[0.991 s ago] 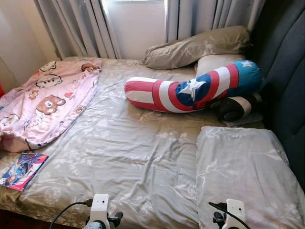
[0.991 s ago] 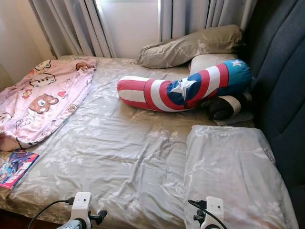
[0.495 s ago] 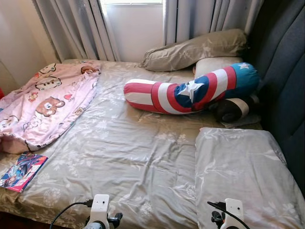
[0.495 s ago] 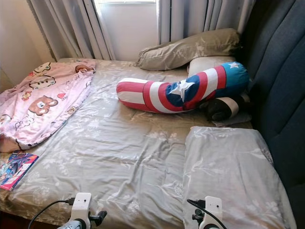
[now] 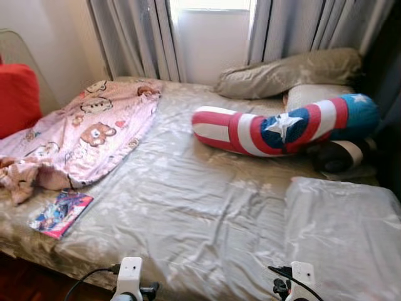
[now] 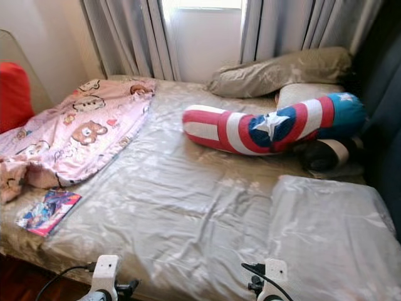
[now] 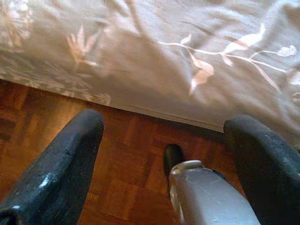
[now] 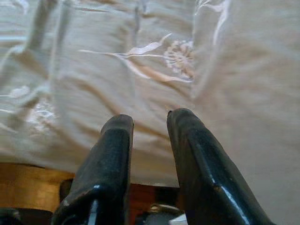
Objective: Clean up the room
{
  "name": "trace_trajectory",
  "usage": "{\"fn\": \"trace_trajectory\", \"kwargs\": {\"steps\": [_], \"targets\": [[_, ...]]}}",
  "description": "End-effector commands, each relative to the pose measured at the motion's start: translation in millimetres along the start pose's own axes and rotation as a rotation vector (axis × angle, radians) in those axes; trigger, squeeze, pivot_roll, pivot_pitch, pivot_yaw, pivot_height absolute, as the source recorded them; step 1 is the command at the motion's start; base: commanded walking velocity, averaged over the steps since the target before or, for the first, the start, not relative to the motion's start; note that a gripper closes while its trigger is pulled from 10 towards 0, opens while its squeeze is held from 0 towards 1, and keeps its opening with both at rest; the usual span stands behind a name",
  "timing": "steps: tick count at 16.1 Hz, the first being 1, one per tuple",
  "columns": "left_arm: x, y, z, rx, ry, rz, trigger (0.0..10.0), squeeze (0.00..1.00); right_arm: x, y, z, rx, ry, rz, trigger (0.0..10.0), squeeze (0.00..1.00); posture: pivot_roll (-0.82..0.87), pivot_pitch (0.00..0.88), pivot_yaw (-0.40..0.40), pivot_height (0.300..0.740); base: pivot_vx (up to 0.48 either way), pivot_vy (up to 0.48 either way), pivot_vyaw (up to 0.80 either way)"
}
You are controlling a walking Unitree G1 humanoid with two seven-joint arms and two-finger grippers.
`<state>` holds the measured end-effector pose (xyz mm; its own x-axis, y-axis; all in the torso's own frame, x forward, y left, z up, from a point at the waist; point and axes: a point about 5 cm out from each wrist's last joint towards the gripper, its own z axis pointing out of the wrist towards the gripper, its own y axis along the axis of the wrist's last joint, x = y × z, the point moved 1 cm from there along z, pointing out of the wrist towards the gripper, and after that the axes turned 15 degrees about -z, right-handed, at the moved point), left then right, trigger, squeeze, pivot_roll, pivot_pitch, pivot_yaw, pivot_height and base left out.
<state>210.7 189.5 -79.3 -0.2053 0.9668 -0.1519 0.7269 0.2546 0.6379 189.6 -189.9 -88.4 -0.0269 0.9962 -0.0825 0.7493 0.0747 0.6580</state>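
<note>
A bed with an olive floral sheet [image 5: 188, 207] lies before me. A crumpled pink bear-print blanket [image 5: 81, 132] covers its left side, and a colourful comic book [image 5: 61, 214] lies by the near left edge. A red, white and blue star bolster [image 5: 282, 125] lies across the far right. Both arms hang low at the bed's near edge. My left gripper [image 7: 164, 122] is open, over the wooden floor [image 7: 117, 154] beside the sheet's hem. My right gripper [image 8: 150, 117] is partly open and empty, pointing at the sheet [image 8: 140, 61].
An olive pillow [image 5: 288, 72] and a cream one [image 5: 310, 97] lean at the far right, with a dark rolled item [image 5: 341, 155] below the bolster. A flat pillow [image 5: 344, 226] covers the near right corner. A red cushion [image 5: 19, 94] stands at the left. Grey curtains [image 5: 138, 37] hang behind.
The whole view has swung left, bringing the red cushion into sight. Nothing on the bed has moved, and both arms hang as before.
</note>
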Motion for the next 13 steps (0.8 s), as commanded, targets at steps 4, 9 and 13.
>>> {"fn": "trace_trajectory", "kwargs": {"steps": [4, 9, 13], "targets": [[1.5, -2.4, -0.4, 0.016, 0.002, 0.014, 10.0, 0.0, 0.0, -2.0, -0.3, 0.012, 0.0, -0.008, 10.0, 0.0, -0.03, 0.0, 0.02, 0.74, 0.0, 0.48, 0.0], [0.6, 0.1, 0.2, 0.009, -0.002, 0.014, 10.0, 0.0, 1.0, -1.2, 0.0, 0.012, 0.003, -0.007, 10.0, 0.0, -0.03, 0.0, 0.018, 0.74, 0.0, 0.48, 0.0], [1.1, 0.3, 0.1, 0.006, 0.0, 0.01, 10.0, 0.0, 3.5, -1.7, -0.1, 0.012, 0.014, -0.024, 10.0, 0.0, -0.03, 0.0, 0.017, 0.74, 0.0, 0.48, 0.0]]}}
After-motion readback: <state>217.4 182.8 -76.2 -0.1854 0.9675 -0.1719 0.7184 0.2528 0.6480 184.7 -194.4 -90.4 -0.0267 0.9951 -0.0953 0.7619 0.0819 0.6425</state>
